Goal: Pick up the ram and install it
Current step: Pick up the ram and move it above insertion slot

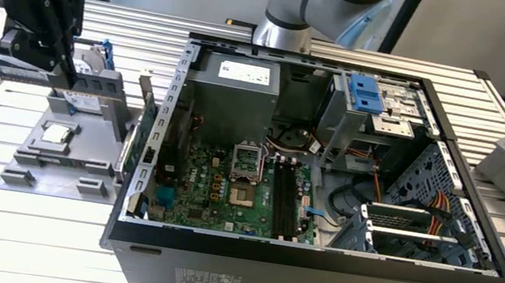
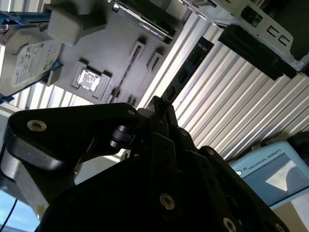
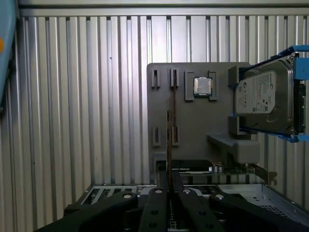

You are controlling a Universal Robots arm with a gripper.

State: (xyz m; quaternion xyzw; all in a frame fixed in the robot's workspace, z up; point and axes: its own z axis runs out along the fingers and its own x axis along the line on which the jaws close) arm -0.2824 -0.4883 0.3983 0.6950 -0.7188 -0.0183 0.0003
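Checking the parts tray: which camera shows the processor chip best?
The first wrist view: the processor chip faces it squarely. The second wrist view sees it at a slant; the exterior view sees it from afar.

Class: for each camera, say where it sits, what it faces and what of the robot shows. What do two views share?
Exterior view: off the arm, above, facing down on the computer case and grey tray; arm and gripper show.
First wrist view: at the wrist, facing straight down on the tray; gripper shows.
Second wrist view: at the wrist, facing the tray obliquely; gripper shows.
Both wrist views share the ram, processor chip and hard drive.
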